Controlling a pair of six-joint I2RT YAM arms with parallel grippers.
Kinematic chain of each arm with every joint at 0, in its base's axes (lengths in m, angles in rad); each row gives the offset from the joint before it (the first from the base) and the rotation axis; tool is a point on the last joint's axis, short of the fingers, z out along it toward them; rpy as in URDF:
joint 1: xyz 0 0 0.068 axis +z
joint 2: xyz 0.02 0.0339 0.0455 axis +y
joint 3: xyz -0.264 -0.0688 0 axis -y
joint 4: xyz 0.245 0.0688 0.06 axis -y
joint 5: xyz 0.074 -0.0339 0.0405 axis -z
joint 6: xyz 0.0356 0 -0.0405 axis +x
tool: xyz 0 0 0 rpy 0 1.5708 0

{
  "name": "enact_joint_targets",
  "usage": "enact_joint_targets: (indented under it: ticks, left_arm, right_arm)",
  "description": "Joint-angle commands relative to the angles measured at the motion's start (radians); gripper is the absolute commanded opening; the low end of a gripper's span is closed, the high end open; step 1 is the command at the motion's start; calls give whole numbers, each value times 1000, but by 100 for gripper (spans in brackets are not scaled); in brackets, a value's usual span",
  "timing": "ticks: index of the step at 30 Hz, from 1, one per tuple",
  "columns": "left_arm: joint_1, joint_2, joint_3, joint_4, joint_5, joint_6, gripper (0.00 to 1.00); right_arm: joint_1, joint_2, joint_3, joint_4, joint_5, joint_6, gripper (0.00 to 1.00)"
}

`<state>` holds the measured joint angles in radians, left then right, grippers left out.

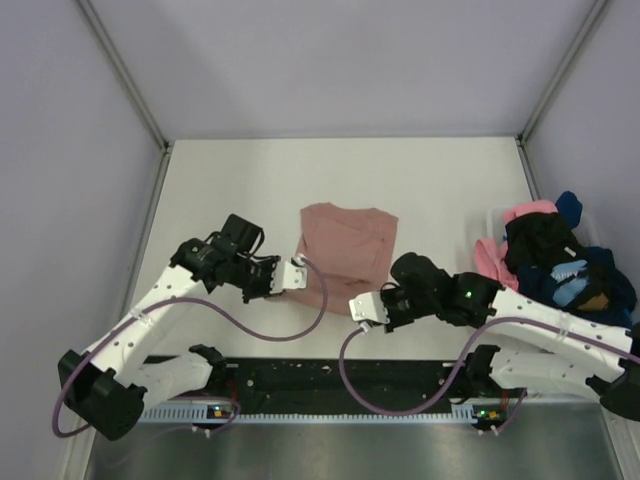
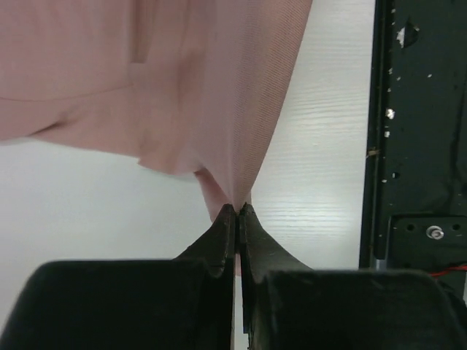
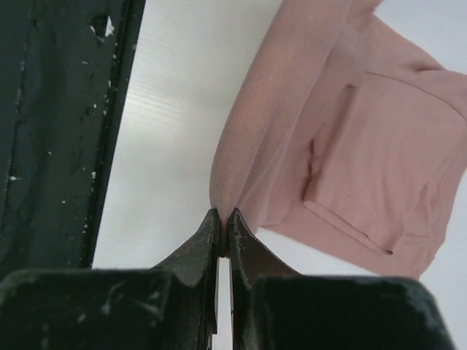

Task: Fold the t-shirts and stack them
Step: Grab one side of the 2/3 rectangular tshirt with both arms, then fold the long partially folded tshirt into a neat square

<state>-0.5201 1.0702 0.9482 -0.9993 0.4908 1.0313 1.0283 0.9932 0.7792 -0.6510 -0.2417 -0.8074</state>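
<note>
A dusty rose-pink t-shirt [image 1: 343, 250] lies partly folded on the middle of the white table. My left gripper [image 1: 296, 272] is shut on its near left corner; the left wrist view shows the cloth [image 2: 182, 80] pinched between the closed tips [image 2: 238, 211]. My right gripper [image 1: 362, 310] is shut on its near right corner; the right wrist view shows the cloth [image 3: 343, 124] pinched in the tips [image 3: 223, 216]. Both corners are lifted a little off the table. No chest print shows.
A heap of other t-shirts, bright pink [image 1: 497, 250], black [image 1: 540, 245], navy and light blue [image 1: 575, 280], sits in a white bin at the right edge. A black rail [image 1: 340, 385] runs along the table's near edge. Grey walls enclose the table.
</note>
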Motion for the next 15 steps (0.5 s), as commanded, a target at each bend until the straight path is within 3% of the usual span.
enact_joint_targets:
  ticks: [1,4,8,15]
  left_arm:
    - [5,-35,118,-179,35,-88,0]
    - [6,-16,173,-104,-13,-170,0]
    - [6,57,213,40,-138,-278,0]
    - [14,262,357,220,-326,-335,0]
  right_arm:
    - [10,-79,74,-159,-71,129,0]
    - [-37,-73,91,-148,-59,175,0]
    - [-227,-22,109,-73,-137,180,0]
    - [-528,136,166,177,-223,232,0]
